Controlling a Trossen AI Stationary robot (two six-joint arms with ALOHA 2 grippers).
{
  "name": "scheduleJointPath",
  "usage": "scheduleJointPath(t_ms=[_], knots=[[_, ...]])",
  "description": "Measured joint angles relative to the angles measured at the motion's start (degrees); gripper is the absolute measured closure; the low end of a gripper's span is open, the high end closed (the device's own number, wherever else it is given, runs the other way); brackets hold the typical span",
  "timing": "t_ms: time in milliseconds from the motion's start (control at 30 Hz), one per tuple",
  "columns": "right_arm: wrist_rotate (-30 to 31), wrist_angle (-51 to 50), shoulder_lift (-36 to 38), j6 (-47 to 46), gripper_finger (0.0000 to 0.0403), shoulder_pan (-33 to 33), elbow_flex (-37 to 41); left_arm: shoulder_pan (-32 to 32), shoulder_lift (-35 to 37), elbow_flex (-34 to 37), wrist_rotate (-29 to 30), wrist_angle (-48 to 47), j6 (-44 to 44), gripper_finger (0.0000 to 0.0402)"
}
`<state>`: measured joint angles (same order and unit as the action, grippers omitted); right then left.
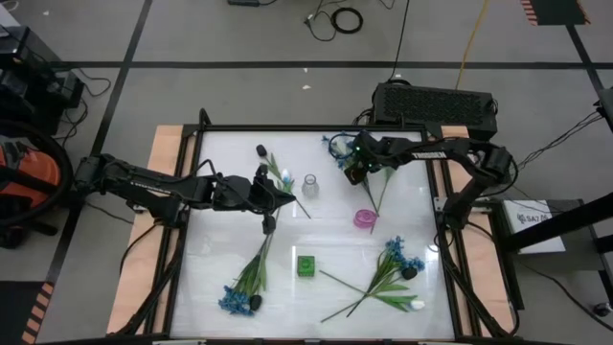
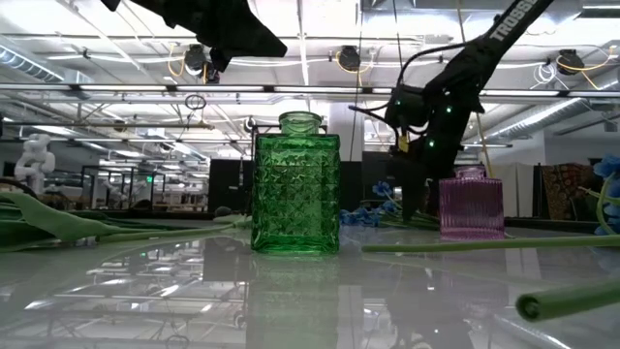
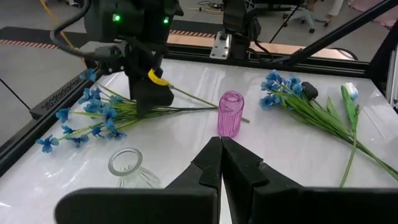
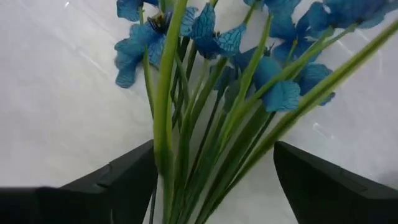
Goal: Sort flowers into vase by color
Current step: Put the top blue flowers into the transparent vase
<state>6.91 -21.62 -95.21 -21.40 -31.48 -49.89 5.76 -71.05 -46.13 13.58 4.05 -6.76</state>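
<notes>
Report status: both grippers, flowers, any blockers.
Right gripper open, straddling the blue-blossom flower bunch at the table's far side. Left gripper shut, empty, above the clear glass vase. Pink ribbed glass vase nearby; nothing blocking.

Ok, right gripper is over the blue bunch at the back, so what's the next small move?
Probably close the right gripper on the blue bunch. Its fingers stand open with the green stems running between them, so the stems look lined up for a grasp. The pink vase stands just in front, and the left gripper is shut, away from it.
</notes>
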Motion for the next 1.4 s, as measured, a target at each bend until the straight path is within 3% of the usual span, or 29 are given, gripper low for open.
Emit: scheduleJointPath(t_ms=[200,400,900,1133,1400], knots=[[-1.18,1.34,-3.02,0.94,0.0112,-0.22,-0.17,0.00,0.00,0.00,-0.01,0.00,-0.02,0.0388],[-1.31,1.99,-3.32,1.76,0.0157,-0.18,-0.19,0.00,0.00,0.00,-0.02,-0.02,-0.03,0.0388],[-1.15,4.24,-2.22,2.64,0.0391,-0.18,0.16,0.00,0.00,0.00,-0.07,-0.04,-0.03,0.0388],[-0.91,5.28,9.26,3.56,0.0386,0.56,0.22,0.00,0.00,0.00,-0.11,-0.04,1.60,0.0388],[-1.15,16.00,26.89,4.79,0.0398,8.41,0.15,-0.03,0.00,0.00,-0.02,0.84,1.13,0.0388]])
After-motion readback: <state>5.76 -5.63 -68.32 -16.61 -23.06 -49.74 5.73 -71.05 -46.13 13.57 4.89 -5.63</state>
